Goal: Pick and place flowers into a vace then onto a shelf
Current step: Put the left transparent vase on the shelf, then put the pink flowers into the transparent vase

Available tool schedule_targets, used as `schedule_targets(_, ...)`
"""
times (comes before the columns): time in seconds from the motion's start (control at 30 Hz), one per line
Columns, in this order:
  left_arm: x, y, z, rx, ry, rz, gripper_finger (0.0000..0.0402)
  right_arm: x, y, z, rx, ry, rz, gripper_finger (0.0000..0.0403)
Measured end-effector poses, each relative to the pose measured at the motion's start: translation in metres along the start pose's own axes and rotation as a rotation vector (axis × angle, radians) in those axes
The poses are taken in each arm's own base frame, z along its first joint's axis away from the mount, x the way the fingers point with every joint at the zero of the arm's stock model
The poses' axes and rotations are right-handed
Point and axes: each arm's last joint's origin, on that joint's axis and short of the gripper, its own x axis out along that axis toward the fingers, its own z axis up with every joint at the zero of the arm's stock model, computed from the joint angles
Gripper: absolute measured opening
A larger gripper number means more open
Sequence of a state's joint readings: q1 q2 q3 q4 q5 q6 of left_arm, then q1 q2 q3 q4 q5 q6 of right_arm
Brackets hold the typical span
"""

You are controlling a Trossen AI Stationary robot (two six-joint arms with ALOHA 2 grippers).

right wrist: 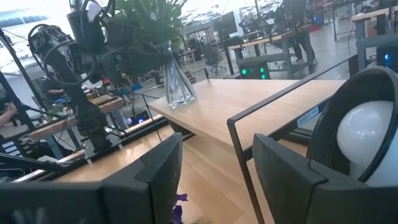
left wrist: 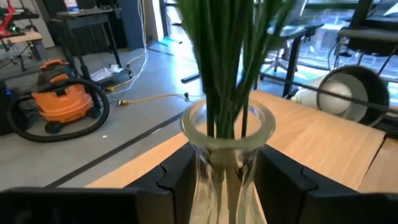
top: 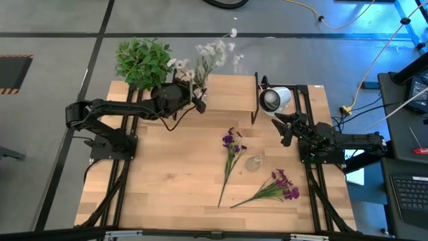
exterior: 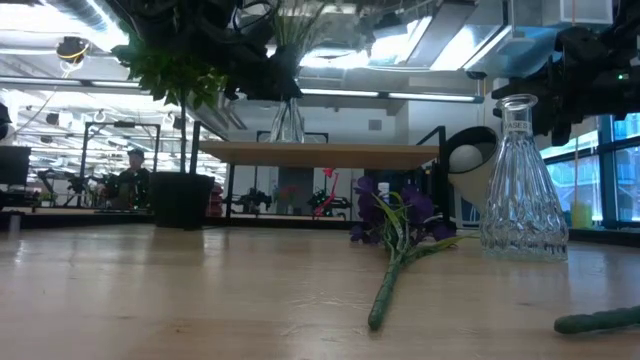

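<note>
A clear glass vase with green-stemmed, white-blossomed flowers stands on its base on the left end of the shelf. My left gripper is shut on the vase's neck and reaches level from the table's left. Two purple flowers lie flat on the table, with a second, empty glass vase upright between them. My right gripper waits at the table's right edge, open with nothing between its fingers. My left gripper has the vase's neck, just below the flared rim, pinched between its two fingers. The fingers come level from the table's left side, one on either side of the neck. The vase is upright, its base on the shelf's top.
A bushy potted plant stands at the table's far left, close behind my left arm. A white lamp with a black inside and a white globe lies beside the shelf's right end, in front of my right gripper. The shelf's right half is bare.
</note>
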State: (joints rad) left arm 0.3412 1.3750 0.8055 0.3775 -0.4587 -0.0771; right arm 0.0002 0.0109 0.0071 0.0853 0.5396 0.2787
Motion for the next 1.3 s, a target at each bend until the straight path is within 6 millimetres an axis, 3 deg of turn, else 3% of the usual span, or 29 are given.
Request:
schedule_targets(0.83, -0.001, 0.0, 0.002, 0.043, -0.013, 0.01, 0.0225, 0.0, 0.0, 0.0, 0.0, 0.0, 0.0, 0.0198)
schedule_targets(1.3, -0.011, -0.008, 0.003, 0.072, -0.008, 0.052, 0.0231, 0.0, 0.0, 0.0, 0.0, 0.0, 0.0, 0.0198)
